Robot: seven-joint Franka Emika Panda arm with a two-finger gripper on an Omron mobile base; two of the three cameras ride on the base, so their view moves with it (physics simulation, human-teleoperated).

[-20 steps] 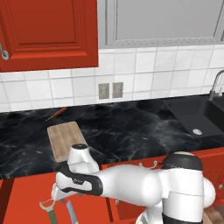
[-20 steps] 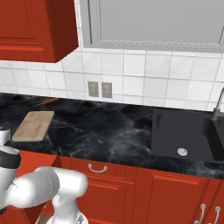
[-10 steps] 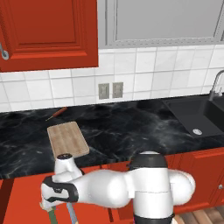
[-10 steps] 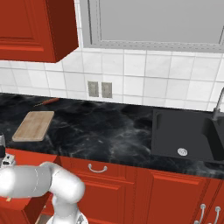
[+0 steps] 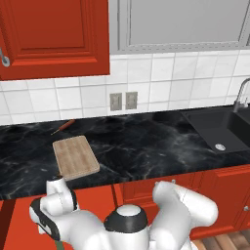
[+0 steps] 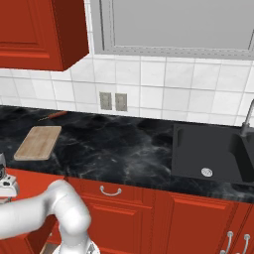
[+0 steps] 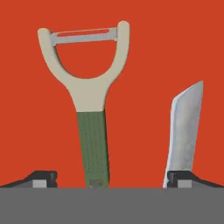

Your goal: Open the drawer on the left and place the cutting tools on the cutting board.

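My gripper is open and points down into the open red drawer. Flat on the drawer's plain red floor lies the peeler, its green handle running down between my fingertips and its pale Y-shaped head pointing away. The knife's grey blade lies beside it, close to the right fingertip; its handle is hidden. The tan cutting board rests on the black counter above the drawer and is also seen as the cutting board. My hand hangs low, below the counter edge.
A thin tool with a dark red handle lies behind the board by the tiled wall. A black sink with a faucet sits at the right. A narrower red drawer front with a silver handle is under the counter.
The arm has swung further down and to the left, below the counter edge, carrying the hand lower over the drawer. The board and the counter things have not moved.
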